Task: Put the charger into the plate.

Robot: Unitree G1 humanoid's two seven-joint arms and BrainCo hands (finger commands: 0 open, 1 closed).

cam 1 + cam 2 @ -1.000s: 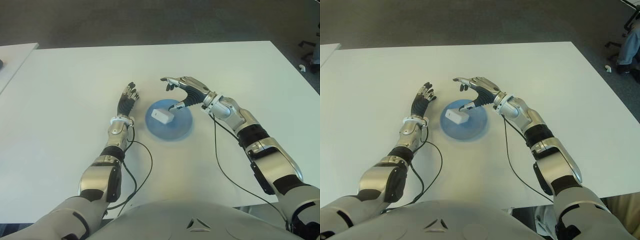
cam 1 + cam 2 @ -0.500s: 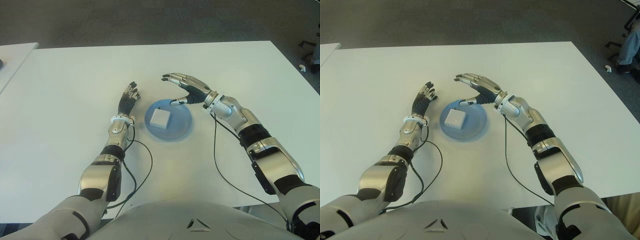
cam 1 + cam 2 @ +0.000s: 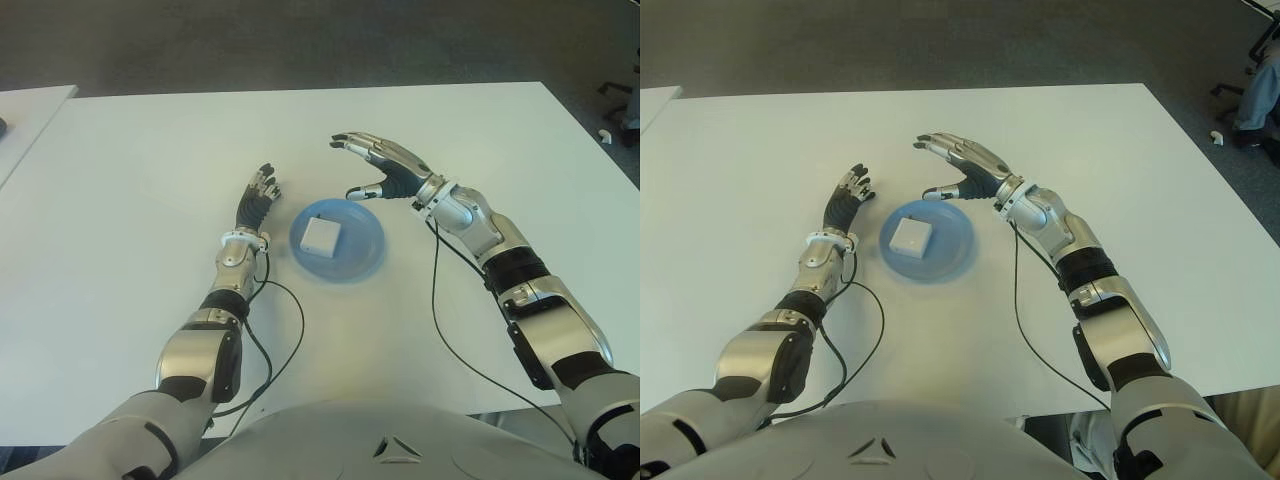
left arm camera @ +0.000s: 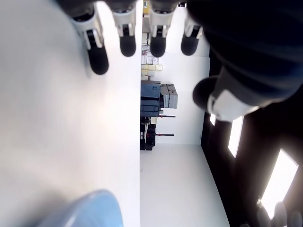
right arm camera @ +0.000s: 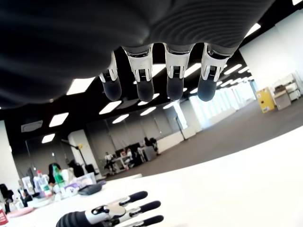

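Charger (image 3: 321,234) lies flat inside the blue plate (image 3: 366,256), toward the plate's left side, near the middle of the white table (image 3: 120,160) and well clear of its edges. By my reading the placing is done; all I have left is pulling the arm clear. My right hand (image 3: 385,165) hangs above the plate's far right rim, fingers spread wide, holding and touching nothing. My left hand (image 3: 257,199) shows just left of the plate, fingers extended, empty.
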